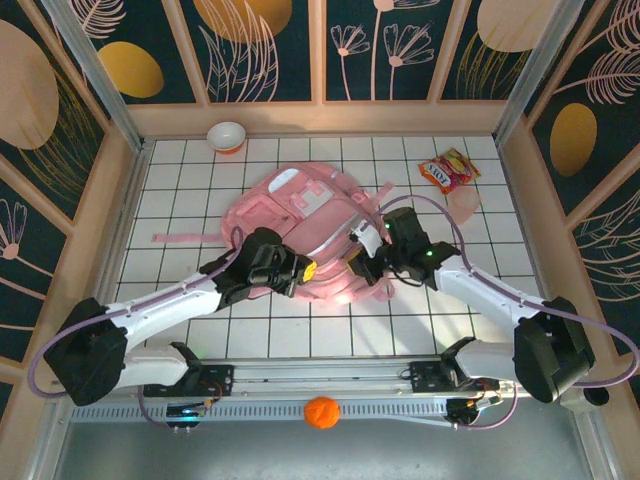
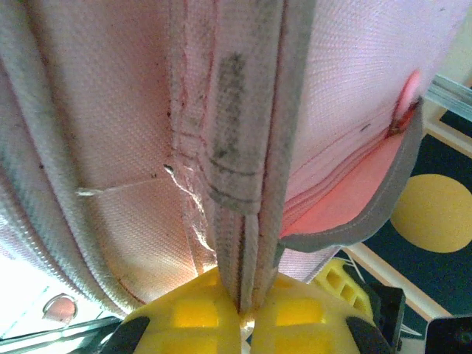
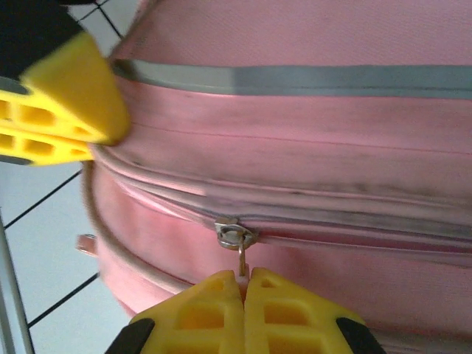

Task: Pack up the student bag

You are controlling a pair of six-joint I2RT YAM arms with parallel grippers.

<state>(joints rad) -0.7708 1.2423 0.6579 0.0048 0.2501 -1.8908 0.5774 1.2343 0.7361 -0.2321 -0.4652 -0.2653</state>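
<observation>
Right gripper (image 3: 244,284) was pinched shut on the zipper pull (image 3: 236,240), left gripper (image 2: 247,310) clamped on a webbing strip (image 2: 236,147) of the student bag (image 1: 300,210) in the middle of the table (image 1: 180,200), floppy light fabric that looked best grabbed by seams.

The white left arm (image 1: 170,305) and right arm (image 1: 490,290) reach inward, the yellow-fingered left gripper (image 2: 247,313) and right gripper (image 3: 245,279) pinched tight on the pink fabric backpack (image 1: 300,205).

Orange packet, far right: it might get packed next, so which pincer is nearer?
Right. The right pincer grips the bag at its near edge, toward the packet; the left pincer grips farther left.
</observation>
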